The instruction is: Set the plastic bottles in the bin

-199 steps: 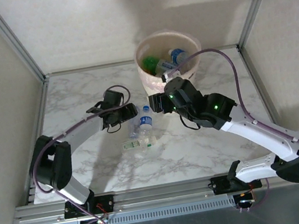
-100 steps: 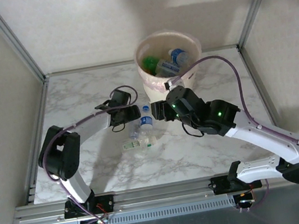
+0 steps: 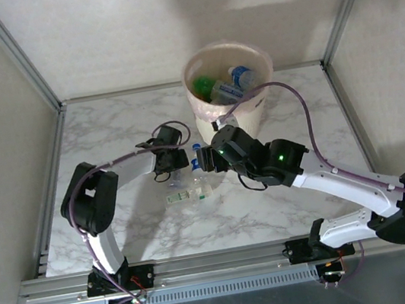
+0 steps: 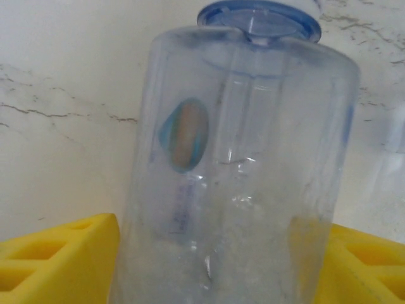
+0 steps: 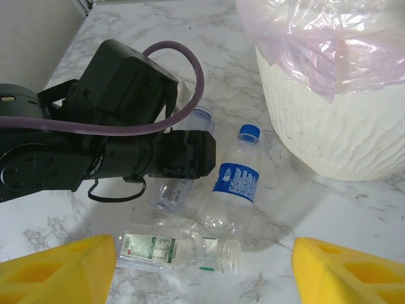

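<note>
- Left hand [image 3: 182,157] points steeply down, low over the counter [image 3: 107,136], with a clear bottle [image 4: 240,158] between its yellow fingers [image 4: 57,259]. Each finger seems to meet a side wall. Whether they squeeze yet I cannot tell.
- That bottle lies on its side, blue cap pointing away from the palm, so the fingers straddle the wide body. I judge that a surer hold than the narrow neck would give.
- Just off the left hand's fingertips lies a blue-label bottle [image 5: 234,183], flat on the counter with its cap toward the bin [image 5: 329,120]. It lies close beside the clear bottle, so lifting the clear one may nudge it.
- Below both, nearer the right hand [image 5: 204,272], a green-label bottle [image 5: 177,250] lies crosswise, neck toward the blue-label bottle's base.
- Right hand hangs above these loose bottles with its fingers spread wide and nothing between them. It looks placed to come down on either one, but I think the left hand needs room first.
- Ahead and to the right of the right hand stands the bin, upright with its pink liner [image 5: 316,44] draped over the rim, well within reach of both.
- Several bottles [image 3: 226,82] already lie inside it, so the job is largely done and three are left on the counter.
</note>
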